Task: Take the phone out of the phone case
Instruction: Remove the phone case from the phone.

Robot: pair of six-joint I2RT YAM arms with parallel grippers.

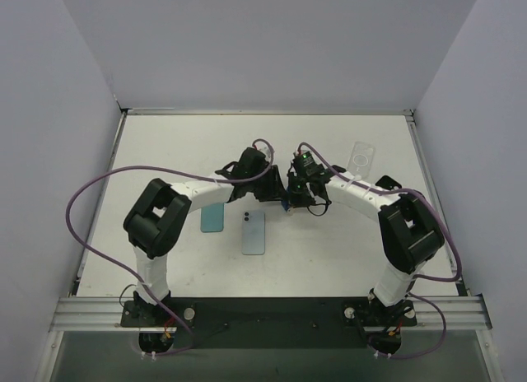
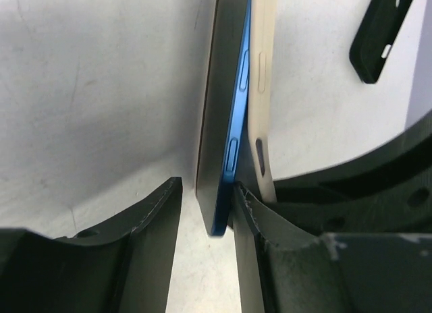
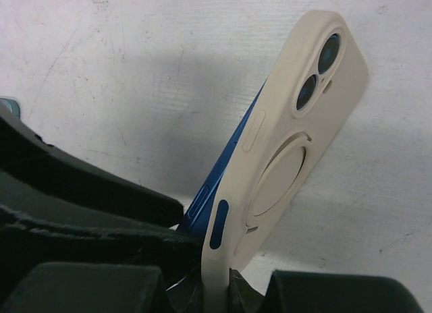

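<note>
The blue phone [image 2: 226, 124], partly peeled from its beige case [image 2: 262, 70], sits at the top view's centre. The right gripper [image 3: 216, 289] pinches the case's bottom end. The left gripper [image 2: 208, 212] straddles the phone, 1 finger touching, jaws narrowly open.

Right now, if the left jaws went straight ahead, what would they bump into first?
The blue phone, standing between them, partly out of its beige case; depth behind is unclear.

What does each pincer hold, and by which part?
The right pincer grips the beige case by its bottom edge. The left pincer straddles one end of the blue phone, not clamping it.
</note>
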